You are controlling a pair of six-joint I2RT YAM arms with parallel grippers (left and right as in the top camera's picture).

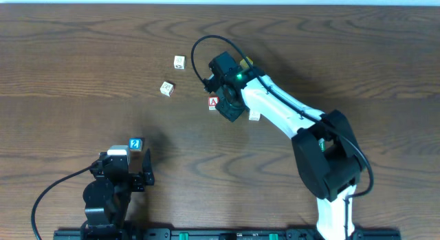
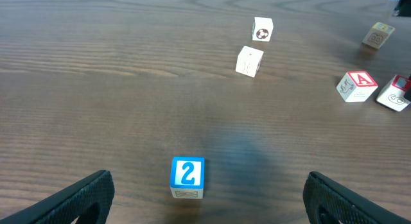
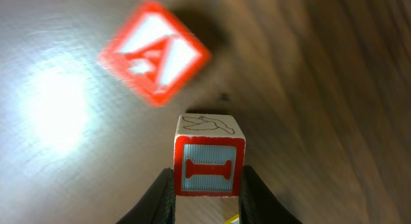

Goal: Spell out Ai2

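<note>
White shells are alternating with black joints on the right arm [image 1: 275,106]. A green light [image 1: 238,77] is glowing behind its black right gripper [image 3: 207,189], where a black cable [image 1: 199,47] is looping out. The left arm [image 1: 103,195] is showing mostly black, its own cable [image 1: 51,192] trailing behind the left gripper [image 2: 205,192].

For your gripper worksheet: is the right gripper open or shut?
Shut on the I block: right gripper has a finger pressed against each side.

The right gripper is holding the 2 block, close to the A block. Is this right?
No. The right gripper is holding the I block, not the 2 block, close to the A block; the right wrist view shows it. The 2 block lies free on the table.
</note>
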